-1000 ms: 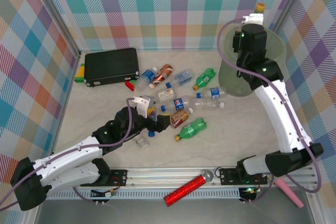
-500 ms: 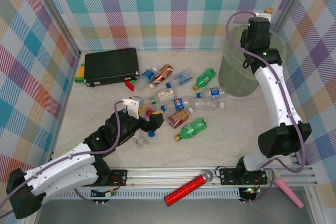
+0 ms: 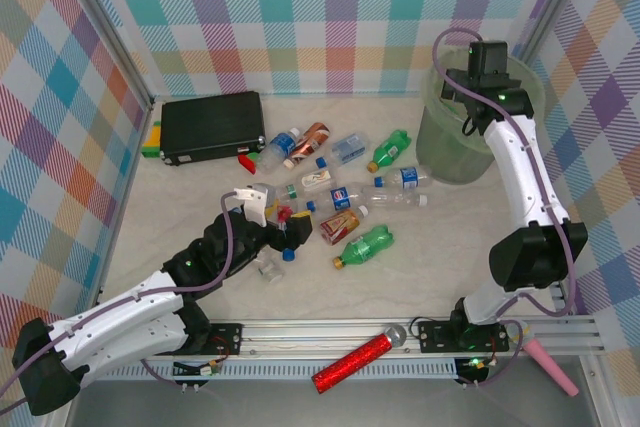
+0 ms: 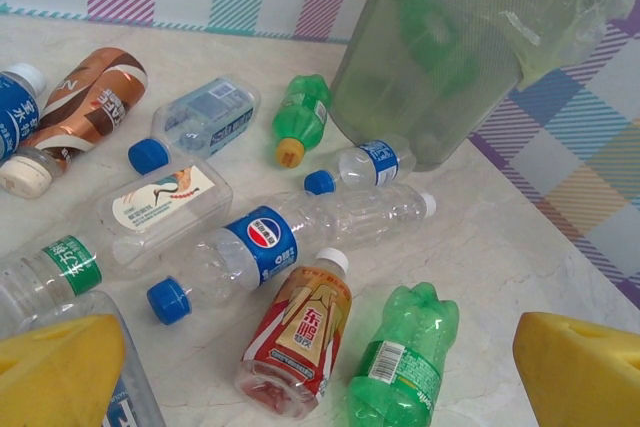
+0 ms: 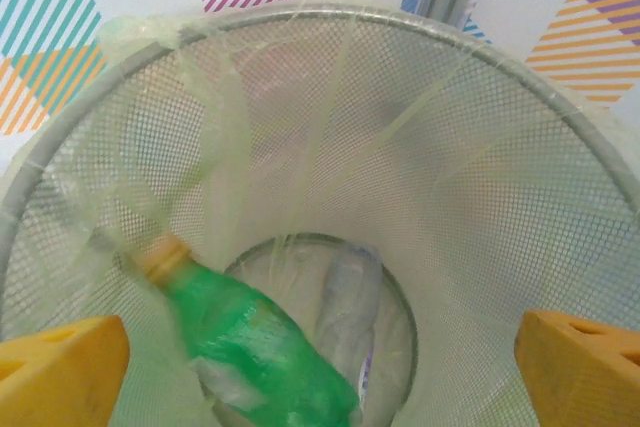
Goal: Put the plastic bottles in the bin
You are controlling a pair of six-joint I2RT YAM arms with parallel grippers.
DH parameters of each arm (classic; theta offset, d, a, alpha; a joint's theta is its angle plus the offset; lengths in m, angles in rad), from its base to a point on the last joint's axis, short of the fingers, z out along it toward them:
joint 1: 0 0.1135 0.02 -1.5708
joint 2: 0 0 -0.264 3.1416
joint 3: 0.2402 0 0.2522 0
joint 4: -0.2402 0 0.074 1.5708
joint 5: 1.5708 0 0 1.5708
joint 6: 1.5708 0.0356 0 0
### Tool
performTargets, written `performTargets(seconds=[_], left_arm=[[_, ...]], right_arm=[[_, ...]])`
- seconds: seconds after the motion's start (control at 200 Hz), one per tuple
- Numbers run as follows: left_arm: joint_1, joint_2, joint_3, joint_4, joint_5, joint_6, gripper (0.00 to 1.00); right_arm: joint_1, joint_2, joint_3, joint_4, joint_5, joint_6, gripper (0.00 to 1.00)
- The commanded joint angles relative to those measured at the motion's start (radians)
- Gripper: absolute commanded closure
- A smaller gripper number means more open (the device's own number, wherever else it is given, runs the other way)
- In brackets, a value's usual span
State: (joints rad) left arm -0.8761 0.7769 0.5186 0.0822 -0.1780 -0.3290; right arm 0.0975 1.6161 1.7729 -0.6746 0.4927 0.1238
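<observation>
Here, the table (image 3: 400, 277) is spread with a pile of bottles (image 3: 345, 194). At its far right stands the round, see-through green bin (image 3: 445, 147), lined with thin plastic (image 4: 585, 7). The right gripper (image 5: 320, 372) is held over the bin's mouth, fingers wide apart with nothing between them. A green bottle (image 5: 255, 347) is seen inside. The left gripper (image 4: 320, 377) is opened wide too and is nearer the pile. Just ahead of it a smooth red-labelled bottle (image 4: 300, 332) is laid lengthwise, white cap (image 4: 331, 260) pointing away.

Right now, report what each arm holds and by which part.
Nothing is held. Right gripper: jaws open over the bin, a green bottle loose inside. Left gripper: jaws open above the bottles.
</observation>
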Motion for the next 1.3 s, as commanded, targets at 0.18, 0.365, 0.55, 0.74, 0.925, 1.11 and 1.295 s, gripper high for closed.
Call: performTargets(seconds=[0.18, 0.365, 0.55, 0.74, 0.925, 1.11, 1.295], left_arm=[[-0.010, -0.005, 0.009, 0.007, -0.034, -0.003, 0.00], [-0.010, -0.004, 0.005, -0.005, -0.097, 0.003, 0.00], [-0.009, 0.012, -0.015, 0.001, -0.209, 0.001, 0.01], [-0.009, 0.047, 0.011, -0.086, -0.375, -0.080, 0.01], [-0.009, 0.056, 0.123, -0.381, -0.433, -0.248, 0.00], [-0.011, 0.037, 0.176, -0.655, -0.413, -0.473, 0.00], [-0.017, 0.003, 0.166, -0.841, -0.425, -0.695, 0.00]], right_arm=[[0.003, -0.211, -0.097, -0.063, -0.133, 0.058, 0.01], [0.097, -0.373, -0.261, -0.051, -0.206, 0.069, 0.01], [0.229, -0.507, -0.432, -0.029, -0.240, 0.100, 0.01], [0.333, -0.594, -0.582, 0.036, -0.276, 0.140, 0.01], [0.372, -0.651, -0.734, 0.182, -0.349, 0.175, 0.01], [0.383, -0.664, -0.853, 0.371, -0.414, 0.190, 0.01], [0.384, -0.656, -0.977, 0.529, -0.439, 0.199, 0.01]])
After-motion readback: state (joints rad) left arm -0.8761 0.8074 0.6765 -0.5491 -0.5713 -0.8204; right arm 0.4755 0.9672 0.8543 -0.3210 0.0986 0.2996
